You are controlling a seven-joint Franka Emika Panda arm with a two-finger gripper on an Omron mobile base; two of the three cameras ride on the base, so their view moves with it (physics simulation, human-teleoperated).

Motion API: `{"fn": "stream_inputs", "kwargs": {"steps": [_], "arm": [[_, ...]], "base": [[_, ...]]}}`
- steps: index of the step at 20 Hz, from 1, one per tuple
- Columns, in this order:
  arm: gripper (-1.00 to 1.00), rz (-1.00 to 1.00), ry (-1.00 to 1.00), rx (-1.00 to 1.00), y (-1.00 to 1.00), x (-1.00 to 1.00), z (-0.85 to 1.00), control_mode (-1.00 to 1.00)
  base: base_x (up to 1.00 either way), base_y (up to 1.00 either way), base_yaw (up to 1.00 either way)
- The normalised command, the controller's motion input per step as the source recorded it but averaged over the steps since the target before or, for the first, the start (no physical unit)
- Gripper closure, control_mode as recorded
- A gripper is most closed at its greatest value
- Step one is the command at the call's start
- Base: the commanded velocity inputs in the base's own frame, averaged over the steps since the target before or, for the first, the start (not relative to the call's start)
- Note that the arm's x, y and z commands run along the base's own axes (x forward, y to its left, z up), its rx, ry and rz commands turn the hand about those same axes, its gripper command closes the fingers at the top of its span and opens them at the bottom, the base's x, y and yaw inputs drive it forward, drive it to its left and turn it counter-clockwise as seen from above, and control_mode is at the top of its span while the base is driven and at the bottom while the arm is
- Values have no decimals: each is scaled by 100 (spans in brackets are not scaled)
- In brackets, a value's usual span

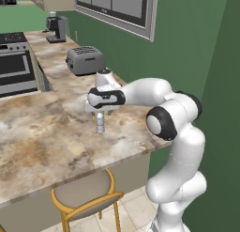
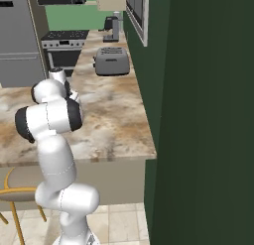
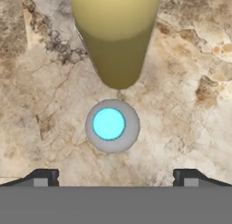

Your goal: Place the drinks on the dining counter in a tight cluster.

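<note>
Seen from above in the hand view, a tiny clear water bottle (image 3: 112, 125) with a bright blue cap stands on the marbled dining counter (image 3: 181, 105). A taller yellow bottle (image 3: 115, 37) stands close behind it, apart by a small gap. My gripper (image 3: 115, 177) hangs straight above the water bottle, open, its two dark fingertips (image 3: 43, 177) wide to either side with nothing between them. From the left base view, the gripper (image 1: 99, 112) hovers just over the water bottle (image 1: 100, 124) near the counter's (image 1: 42, 137) right end. My hand hides the yellow bottle there.
A grey toaster (image 1: 84, 59) sits further back on the counter by the green wall (image 1: 187, 48), with a coffee machine (image 1: 56, 29) beyond it. The stove (image 1: 16, 62) is at the left. A yellow-legged stool (image 1: 86, 196) stands under the counter's overhanging edge.
</note>
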Motion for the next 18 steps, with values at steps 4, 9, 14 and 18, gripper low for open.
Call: {"fn": "stream_inputs", "kwargs": {"steps": [4, 9, 14, 18], "arm": [[-100, -2, 0, -2, 0, 40, -2, -100], [-100, -1, 0, 0, 0, 18, -3, -100], [-100, 0, 0, 0, 0, 0, -5, -100], [-100, -1, 0, 0, 6, 0, -26, -100]], "base": [[0, 0, 0], [0, 0, 0], [0, 0, 0], [0, 0, 0]]}}
